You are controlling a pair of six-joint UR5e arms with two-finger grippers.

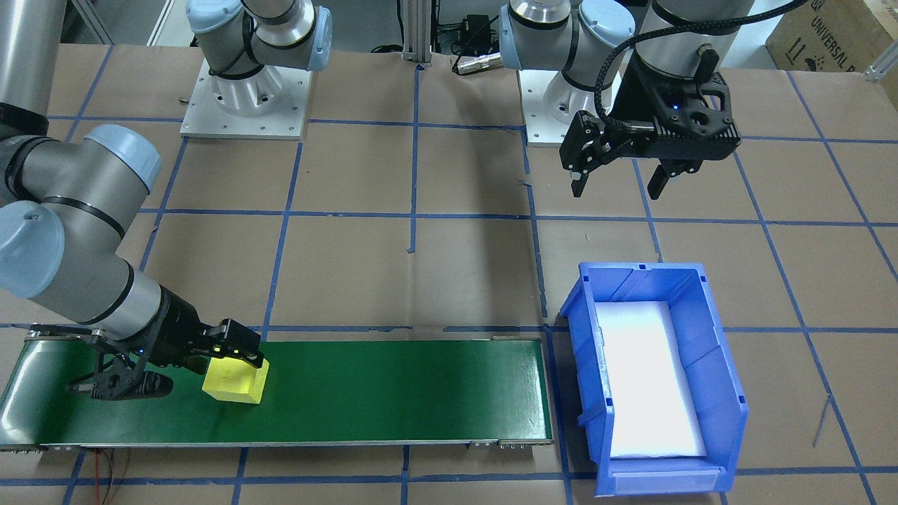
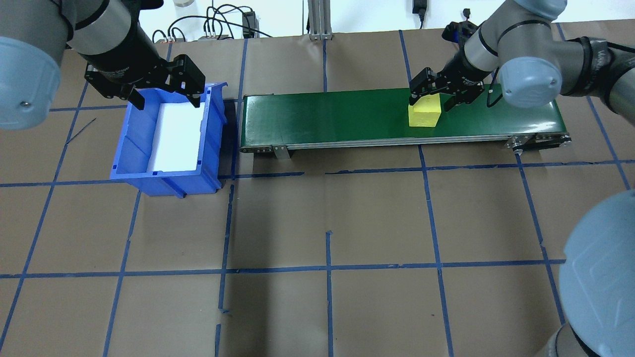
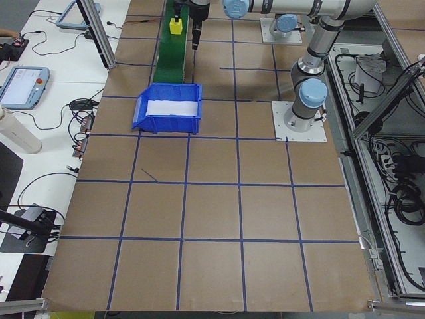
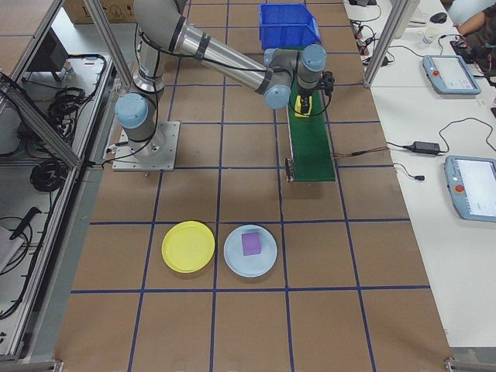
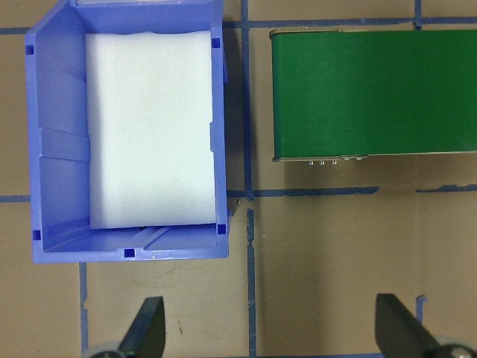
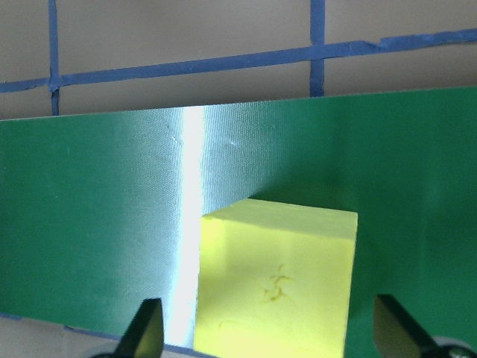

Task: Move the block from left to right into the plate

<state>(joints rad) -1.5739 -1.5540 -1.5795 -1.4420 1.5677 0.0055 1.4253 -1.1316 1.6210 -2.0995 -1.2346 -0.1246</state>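
The brown worktop [image 2: 327, 208] has blue tape lines. On it lies a long green belt [image 2: 347, 116]. A blue bin [image 2: 166, 148] sits just past the belt's one end, with white foam inside. The yellow plate [image 4: 188, 246] sits well away from the belt, beside a pale blue plate [image 4: 250, 251] with a purple block [image 4: 250, 243] on it. The yellow block [image 2: 424, 111] sits on the belt near the middle. The right end effector [image 2: 434, 91] is over the yellow block, fingers spread wide. The left end effector [image 2: 166, 96] is over the bin, fingers apart, holding nothing.
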